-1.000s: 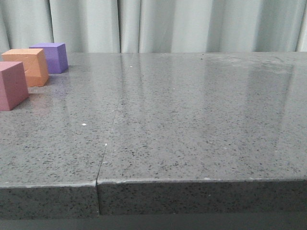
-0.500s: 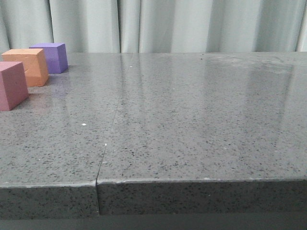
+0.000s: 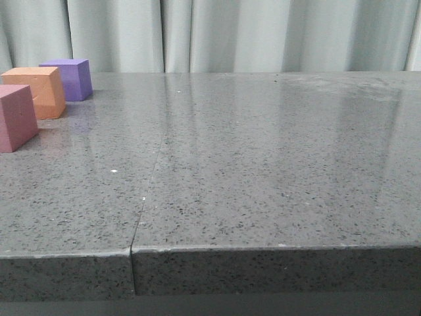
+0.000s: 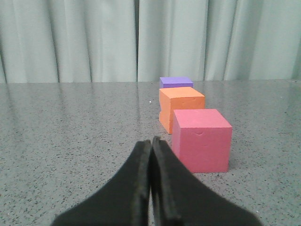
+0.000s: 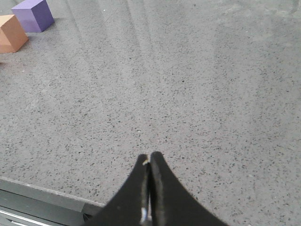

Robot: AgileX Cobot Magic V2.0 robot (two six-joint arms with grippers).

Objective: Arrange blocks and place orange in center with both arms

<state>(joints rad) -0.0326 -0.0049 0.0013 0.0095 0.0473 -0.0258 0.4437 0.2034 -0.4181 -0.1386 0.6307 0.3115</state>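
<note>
Three cubes stand in a row at the table's far left: the pink block [image 3: 16,117] nearest, the orange [image 3: 39,91] in the middle, the purple block [image 3: 69,79] farthest. The left wrist view shows the same row: pink block [image 4: 202,140], orange [image 4: 181,107], purple block [image 4: 176,82]. My left gripper [image 4: 151,140] is shut and empty, just short of the pink block and a little to its side. Low over the bare table near the front edge, my right gripper [image 5: 149,156] is shut on nothing; the orange [image 5: 11,33] and purple block [image 5: 34,14] lie far off. Neither gripper shows in the front view.
The grey speckled table [image 3: 263,164] has a seam [image 3: 148,184] running from its front edge towards the back. A pale curtain [image 3: 230,33] hangs behind the table. The front edge [image 5: 42,193] lies close under my right gripper.
The front view has shifted very slightly, so the blocks sit a touch to the left. The blocks themselves have not moved on the table.
</note>
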